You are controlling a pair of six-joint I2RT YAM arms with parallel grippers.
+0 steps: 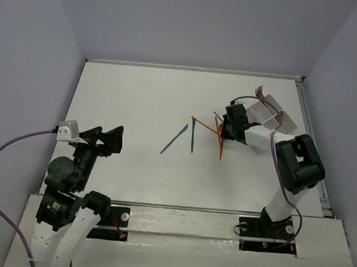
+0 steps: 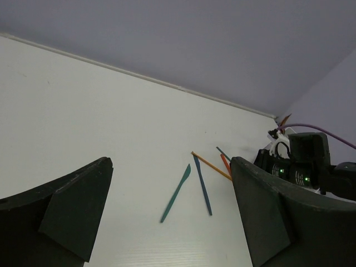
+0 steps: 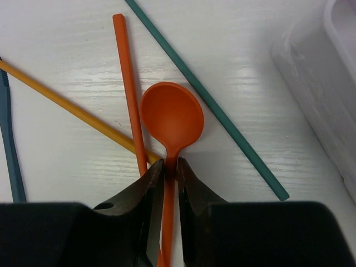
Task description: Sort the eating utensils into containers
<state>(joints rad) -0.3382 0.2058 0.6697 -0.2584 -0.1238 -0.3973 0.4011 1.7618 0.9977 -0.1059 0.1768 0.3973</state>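
Pinching the orange spoon point(image 3: 171, 119) at its neck with the right fingers point(image 3: 194, 189), drawn in to a narrow slit, both pads seemingly against the handle, bowl pointing to twelve o'clock. Cannot tell whether lifted yet; looks to lie flat on the counter point(image 3: 67, 44).

Sits just beside a second orange handle point(image 3: 129, 89) at eleven o'clock, crossing a yellow-orange handle point(image 3: 72, 108) that runs off toward ten. Clears a teal handle point(image 3: 206, 100) slanting from twelve down to four. Has the white tray point(image 3: 328, 94) at two o'clock, near but apart.

Seen from above, puts that tray just beyond the wrist at one o'clock, with an orange piece point(image 1: 259, 90) sticking up from it, and a teal knife point(image 1: 174, 139) and a dark blue piece point(image 1: 192, 136) out at nine.

Holding nothing in the left fingers point(image 2: 78, 206), spread wide, well apart at eight o'clock.

Reads as the grasp step for this spoon. Calls next for a straight lift, so as not to drag the neighbouring handles, then a short carry toward one o'clock and a release over a compartment.
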